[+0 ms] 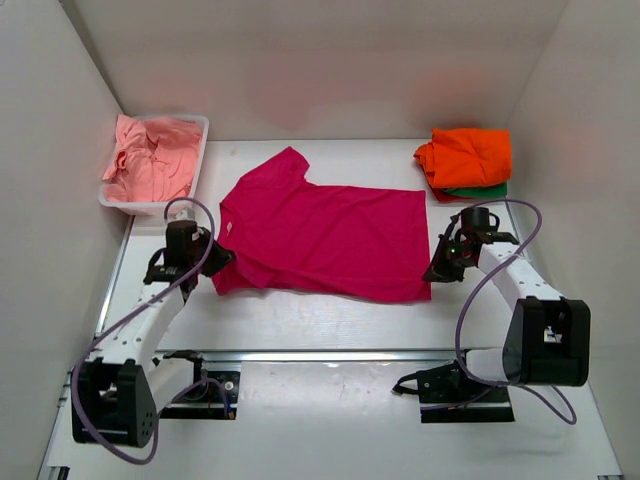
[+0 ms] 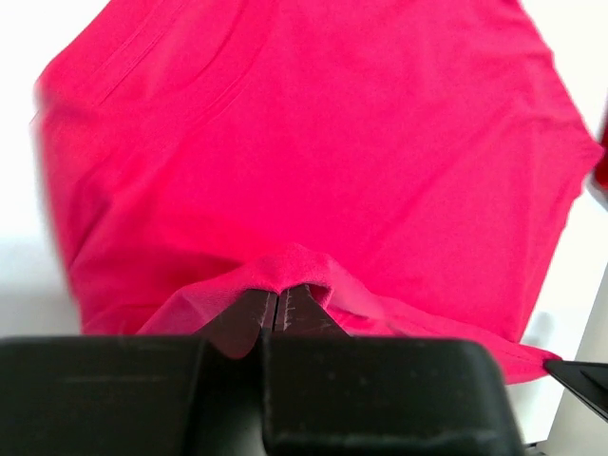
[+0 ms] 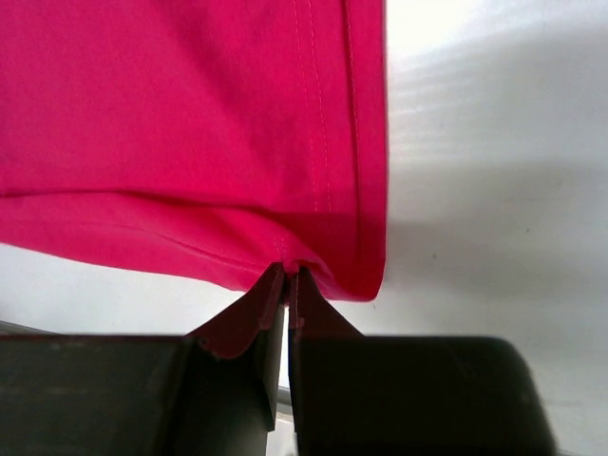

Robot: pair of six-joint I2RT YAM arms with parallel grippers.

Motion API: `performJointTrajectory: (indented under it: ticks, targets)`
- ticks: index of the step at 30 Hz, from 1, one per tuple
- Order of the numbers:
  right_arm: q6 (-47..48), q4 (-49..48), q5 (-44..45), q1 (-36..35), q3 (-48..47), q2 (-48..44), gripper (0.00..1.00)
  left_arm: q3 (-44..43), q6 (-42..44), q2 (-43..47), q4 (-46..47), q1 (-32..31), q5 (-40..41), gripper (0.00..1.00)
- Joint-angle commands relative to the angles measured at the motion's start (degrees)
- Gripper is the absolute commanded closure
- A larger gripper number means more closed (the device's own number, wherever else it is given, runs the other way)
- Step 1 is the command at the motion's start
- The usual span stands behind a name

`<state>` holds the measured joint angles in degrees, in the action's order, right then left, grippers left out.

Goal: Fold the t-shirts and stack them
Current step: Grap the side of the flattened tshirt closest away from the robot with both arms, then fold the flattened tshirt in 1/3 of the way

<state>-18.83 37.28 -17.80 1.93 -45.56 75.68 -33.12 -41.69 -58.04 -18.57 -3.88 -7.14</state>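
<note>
The magenta t-shirt (image 1: 325,235) lies spread on the table's middle, collar end to the left, one sleeve pointing to the back. My left gripper (image 1: 213,262) is shut on its near left edge; in the left wrist view the cloth (image 2: 313,152) bunches over the closed fingertips (image 2: 276,294). My right gripper (image 1: 436,268) is shut on the shirt's near right hem corner (image 3: 328,256), seen pinched in the right wrist view (image 3: 289,275). An orange t-shirt (image 1: 466,157) lies folded on a green one (image 1: 480,190) at the back right. Salmon pink shirts (image 1: 150,158) fill the tub.
A white plastic tub (image 1: 197,165) stands at the back left. White walls enclose the table on the left, back and right. The arm bases and cables sit at the near edge (image 1: 320,355).
</note>
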Motion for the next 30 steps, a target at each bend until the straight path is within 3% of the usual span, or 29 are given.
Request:
performJointTrajectory:
  ticks: [1, 13, 30]
  targets:
    - [1.69, -3.43, 0.67, 0.52, -3.13, 1.48, 1.00, -4.84, 2.84, -3.64, 6.08, -0.16, -1.82, 1.00]
    - [0.90, -6.69, 1.90, 2.11, -5.77, 4.74, 1.00, -10.82, 5.75, -16.31, 9.51, 0.19, -5.17, 1.00]
    - [1.95, -9.94, 2.51, 3.87, -7.70, 9.13, 1.00, -24.27, 15.41, -31.07, 5.30, 0.36, -6.04, 0.95]
